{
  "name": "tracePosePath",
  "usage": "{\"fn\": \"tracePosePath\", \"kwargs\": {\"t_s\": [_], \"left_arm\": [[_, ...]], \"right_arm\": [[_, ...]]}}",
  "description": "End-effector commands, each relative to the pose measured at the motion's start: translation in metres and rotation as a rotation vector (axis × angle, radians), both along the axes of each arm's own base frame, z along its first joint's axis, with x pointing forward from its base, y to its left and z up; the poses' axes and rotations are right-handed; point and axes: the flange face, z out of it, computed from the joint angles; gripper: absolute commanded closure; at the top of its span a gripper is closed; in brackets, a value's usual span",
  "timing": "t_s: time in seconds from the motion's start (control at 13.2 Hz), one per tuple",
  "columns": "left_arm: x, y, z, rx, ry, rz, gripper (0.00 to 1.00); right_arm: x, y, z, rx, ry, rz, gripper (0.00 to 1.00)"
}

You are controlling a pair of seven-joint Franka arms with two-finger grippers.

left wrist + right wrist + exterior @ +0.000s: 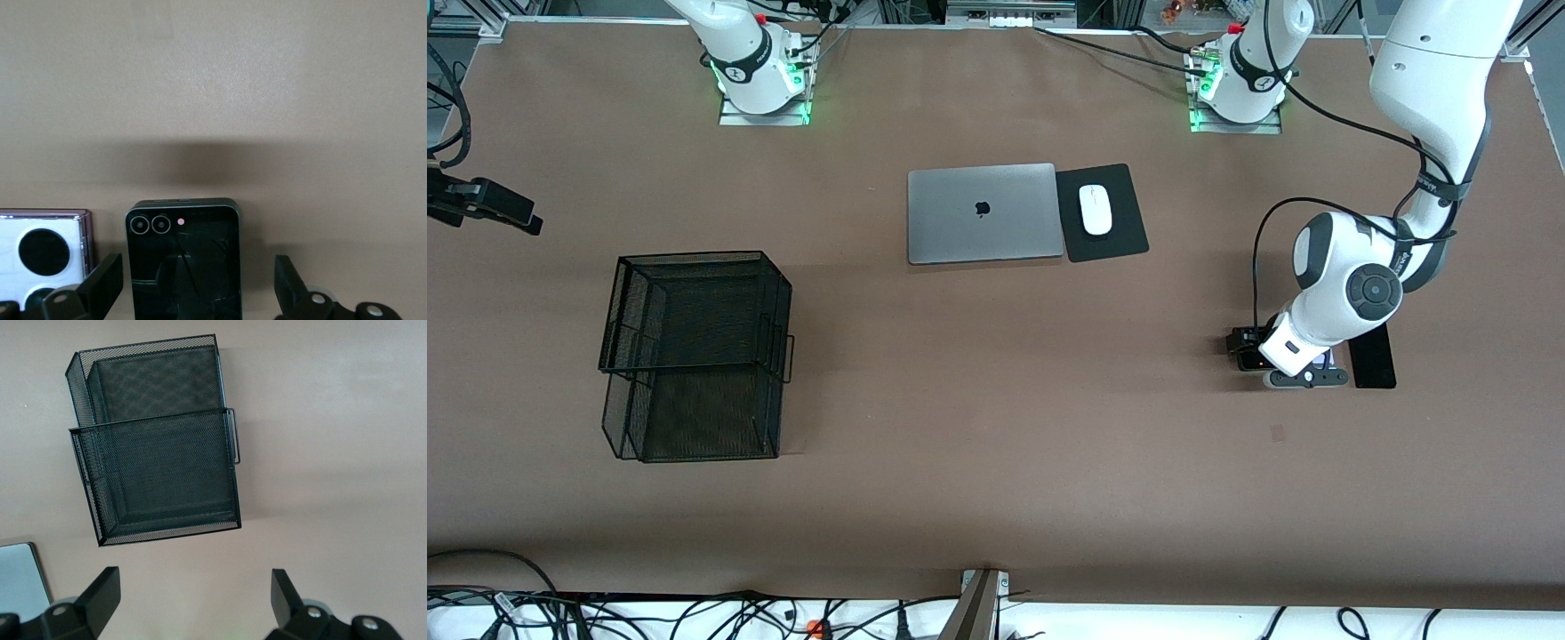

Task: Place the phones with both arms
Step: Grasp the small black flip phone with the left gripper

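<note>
My left gripper (1303,373) hangs low over the phones at the left arm's end of the table. In the left wrist view it (198,270) is open, its fingers (100,287) on either side of the small squarish black phone (183,260) and not touching it. The lavender-white phone (43,257) with two black circles lies just beside it. The long black slab (1371,356) lies beside the gripper. My right gripper (193,587) is open and empty, high above the table near the mesh basket (160,460); it shows at the left edge of the front view.
A black two-tier mesh basket (694,356) stands toward the right arm's end. A closed grey laptop (983,213) lies mid-table, with a white mouse (1096,210) on a black pad (1120,240) beside it. My black right gripper juts in at the table's edge.
</note>
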Motion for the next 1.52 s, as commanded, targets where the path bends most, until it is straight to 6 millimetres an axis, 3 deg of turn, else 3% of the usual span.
{"fn": "tracePosePath", "kwargs": {"t_s": [0.0,0.3,0.61,0.68,0.84,0.91,1.14,1.44], "left_arm": [[0.0,0.004,-0.008,0.009,-0.012,0.01,0.0],[-0.003,0.004,-0.024,0.006,0.005,0.013,0.0],[-0.004,0.005,-0.027,0.006,0.01,0.014,0.0],[-0.004,0.005,-0.027,0.006,0.01,0.014,0.12],[-0.004,0.005,-0.026,0.006,0.01,0.01,0.52],[-0.002,0.005,-0.024,0.006,0.007,0.008,0.59],[0.008,0.001,0.002,0.009,-0.01,-0.003,0.59],[0.042,-0.01,0.076,0.028,0.064,-0.04,0.58]], "right_arm": [[0.001,0.0,0.004,-0.004,-0.01,0.01,0.0],[0.0,0.0,0.005,-0.006,-0.008,0.012,0.0],[0.0,0.0,0.005,-0.005,-0.005,0.012,0.0],[0.0,0.001,0.005,-0.005,-0.004,0.013,0.0],[0.0,0.001,0.003,-0.005,-0.001,0.015,0.0],[0.0,0.001,0.003,-0.005,-0.001,0.015,0.0],[0.0,0.002,0.003,-0.005,0.001,0.016,0.0],[0.0,0.001,0.003,-0.005,-0.004,0.015,0.0]]}}
